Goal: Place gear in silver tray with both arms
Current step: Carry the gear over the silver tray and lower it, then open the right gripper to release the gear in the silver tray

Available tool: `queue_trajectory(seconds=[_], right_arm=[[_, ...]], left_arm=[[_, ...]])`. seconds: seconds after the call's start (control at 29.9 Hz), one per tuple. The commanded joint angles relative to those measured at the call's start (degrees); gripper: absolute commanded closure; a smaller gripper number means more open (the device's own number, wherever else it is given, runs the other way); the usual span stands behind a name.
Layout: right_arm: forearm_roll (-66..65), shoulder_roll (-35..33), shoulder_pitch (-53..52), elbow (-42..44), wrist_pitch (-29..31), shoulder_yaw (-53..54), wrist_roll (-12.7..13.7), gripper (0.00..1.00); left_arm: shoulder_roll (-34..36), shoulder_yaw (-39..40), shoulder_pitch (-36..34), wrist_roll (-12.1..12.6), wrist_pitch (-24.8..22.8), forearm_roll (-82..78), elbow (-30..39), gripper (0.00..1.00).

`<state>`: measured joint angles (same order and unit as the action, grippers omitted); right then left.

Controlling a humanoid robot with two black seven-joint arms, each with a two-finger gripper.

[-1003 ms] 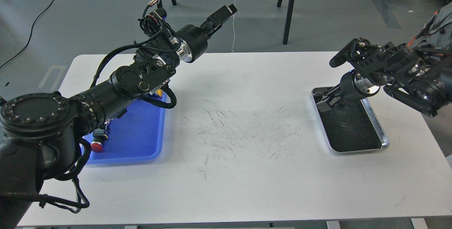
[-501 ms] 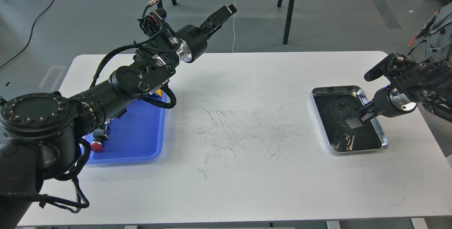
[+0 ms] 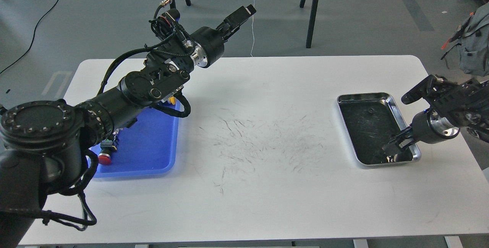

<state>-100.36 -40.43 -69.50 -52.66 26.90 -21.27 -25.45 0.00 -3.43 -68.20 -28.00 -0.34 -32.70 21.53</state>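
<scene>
Head view: right gripper (image 3: 390,148) over silver tray (image 3: 383,96) near rim, jaw state unclear; left gripper (image 3: 241,14) raised, away from the tray.

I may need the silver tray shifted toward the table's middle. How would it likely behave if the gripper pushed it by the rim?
The silver tray looks like rigid metal, so it should probably move as one piece. Shallow and flat on the smooth white table, it would likely slide, not tip. An off-centre push at a rounded corner might make it swivel.
</scene>
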Motion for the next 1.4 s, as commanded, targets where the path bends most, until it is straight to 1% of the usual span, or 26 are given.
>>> queue_trajectory(seconds=[0.0,0.07,0.3,0.47,0.63,0.74,0.94,1.04,1.2,1.34,1.37], right_arm=[[0.08,0.79,1.55,3.87,-0.19,0.87,-0.04,0.83],[0.08,1.84,2.17,5.29,-0.54,1.05,-0.04,0.83],[0.43,3.95,3.05,6.08,-0.8,2.37,0.05,0.82],[0.43,7.12,4.28,9.24,-0.71,3.86,-0.04,0.82],[0.43,7.21,4.63,9.33,-0.71,3.86,0.05,0.82],[0.43,7.21,4.72,9.33,-0.71,3.86,0.05,0.78],[0.43,7.21,4.99,9.42,-0.71,3.86,0.05,0.75],[0.43,7.21,4.99,9.42,-0.71,3.86,0.4,0.66],[0.43,7.21,4.99,9.68,-0.71,3.86,0.4,0.63],[0.43,7.12,4.81,9.77,-0.71,3.86,0.31,0.6],[0.43,7.12,4.55,9.77,-0.63,3.86,0.31,0.57]], left_arm=[[0.0,0.0,0.09,0.0,-0.01,0.0,0.0,0.06],[0.0,0.0,0.35,0.0,-0.01,0.0,0.0,0.06],[0.0,0.09,0.61,0.0,-0.01,0.0,0.0,0.06],[0.0,0.09,0.7,0.0,-0.01,0.0,0.0,0.06],[0.0,0.09,0.79,0.0,-0.01,-0.09,0.0,0.06],[0.0,0.0,0.88,0.0,-0.01,0.0,0.0,0.06],[0.0,0.0,0.88,0.0,-0.01,-0.09,0.0,0.06],[0.0,0.09,0.88,0.0,-0.01,0.0,0.0,0.06],[0.0,0.09,0.88,0.0,-0.01,0.0,0.0,0.06],[0.0,0.09,0.79,0.0,-0.01,0.0,0.09,0.06],[0.0,0.09,0.79,0.0,-0.01,0.0,0.0,0.06]])
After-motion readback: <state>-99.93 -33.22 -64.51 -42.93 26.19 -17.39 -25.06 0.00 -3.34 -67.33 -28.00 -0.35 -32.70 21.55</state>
